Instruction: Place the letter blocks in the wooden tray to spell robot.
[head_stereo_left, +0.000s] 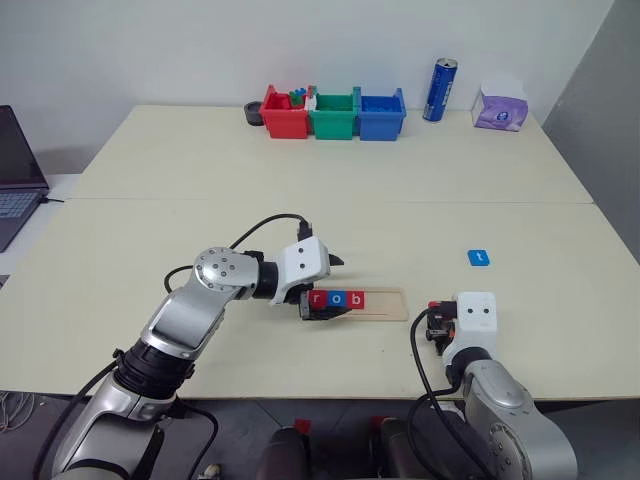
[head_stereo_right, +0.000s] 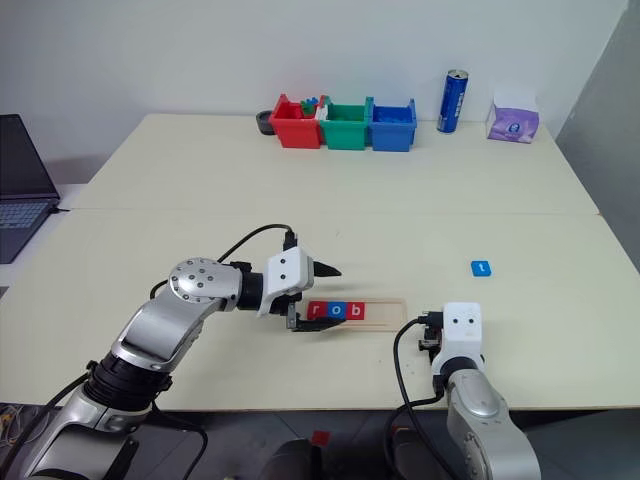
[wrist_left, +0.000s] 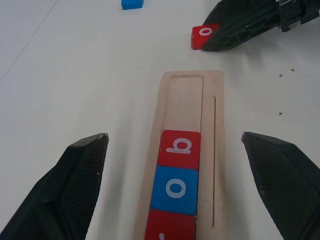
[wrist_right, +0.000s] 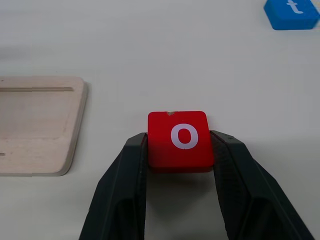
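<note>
Tiles spelling "r", "o", "b" sit in a row in the wooden tray (head_stereo_left: 385, 303): a red "r" block (head_stereo_left: 319, 298), a blue "o" block (head_stereo_left: 338, 298) and a red "b" block (head_stereo_left: 356, 299), touching one another and filling the tray's left part. The groove to the right of the "b" is bare wood. The tray lies flat on the pale table (head_stereo_left: 330, 180), near its front edge.

At the tray's left end, the left gripper (head_stereo_left: 331, 287) points to the right along the strip, its two black fingers (wrist_left: 75, 175) spread wide to either side of the tray, gripping nothing.

Just off the tray's right end, the right gripper (wrist_right: 181, 150) pinches a red "o" block (wrist_right: 180, 139) between its fingers, one pad pressed against each side of the tile. The tile is close to the tray's rounded end but apart from it, low over the table; whether it rests on the surface cannot be told.

Farther back and to the right, a blue "t" block (head_stereo_left: 479, 257) lies alone on the table.

Along the far edge stand a red bin (head_stereo_left: 283, 115), a green bin (head_stereo_left: 333, 117) and a blue bin (head_stereo_left: 381, 116) side by side, with a blue can (head_stereo_left: 439, 90) and a purple tissue pack (head_stereo_left: 500, 107) to their right. A laptop (head_stereo_left: 18, 172) is at the left.
</note>
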